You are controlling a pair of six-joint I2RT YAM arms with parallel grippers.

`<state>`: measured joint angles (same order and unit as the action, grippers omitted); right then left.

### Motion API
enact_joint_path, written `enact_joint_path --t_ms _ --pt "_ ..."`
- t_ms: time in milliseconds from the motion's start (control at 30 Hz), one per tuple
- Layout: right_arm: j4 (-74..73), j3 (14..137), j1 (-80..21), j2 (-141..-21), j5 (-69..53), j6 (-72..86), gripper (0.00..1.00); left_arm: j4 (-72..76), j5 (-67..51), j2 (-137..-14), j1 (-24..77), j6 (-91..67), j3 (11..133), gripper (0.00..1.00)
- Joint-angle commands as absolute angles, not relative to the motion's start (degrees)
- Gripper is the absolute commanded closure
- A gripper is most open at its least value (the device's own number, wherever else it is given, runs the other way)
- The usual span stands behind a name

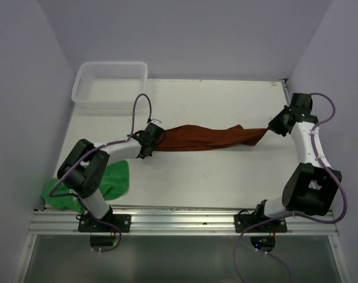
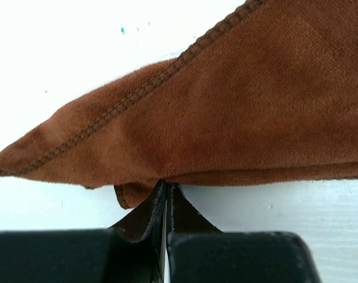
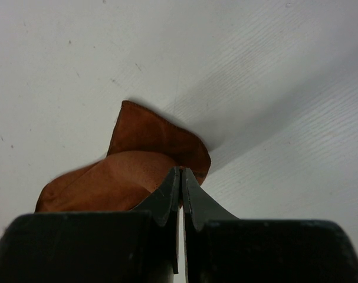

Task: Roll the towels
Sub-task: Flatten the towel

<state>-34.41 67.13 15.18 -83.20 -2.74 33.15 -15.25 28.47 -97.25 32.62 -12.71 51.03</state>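
left gripper point(image 1: 160, 136) pinched tight on one end of the rust-brown towel point(image 1: 205, 138), right gripper point(image 1: 271, 130) on the other, cloth stretched between them; green towel point(image 1: 112, 178) lies, seemingly crumpled, near the left base.

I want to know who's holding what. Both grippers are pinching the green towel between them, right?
No: they pinch the brown towel, stretched between the left gripper and right gripper, as the top view shows. The green towel lies by the left arm's base.
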Motion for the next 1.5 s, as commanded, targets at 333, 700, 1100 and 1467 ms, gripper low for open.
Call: enact_joint_path --t_ms 333,700,1100,1467 --pt "-38.49 73.73 15.64 -80.77 -3.78 34.89 1.00 -28.39 34.53 -76.91 31.30 -13.19 62.04 1.00" --pt "-45.17 92.78 15.64 -87.88 -5.35 38.23 1.00 -29.44 29.53 -80.49 19.60 -7.12 75.93 1.00" --pt "-46.85 107.40 15.64 -95.01 -11.07 39.11 1.00 -32.26 30.67 -85.53 17.67 -3.34 88.51 1.00" --pt "-45.62 95.82 15.65 -86.41 -11.07 36.48 1.00 -32.79 31.12 -77.09 17.49 -4.48 75.34 1.00"
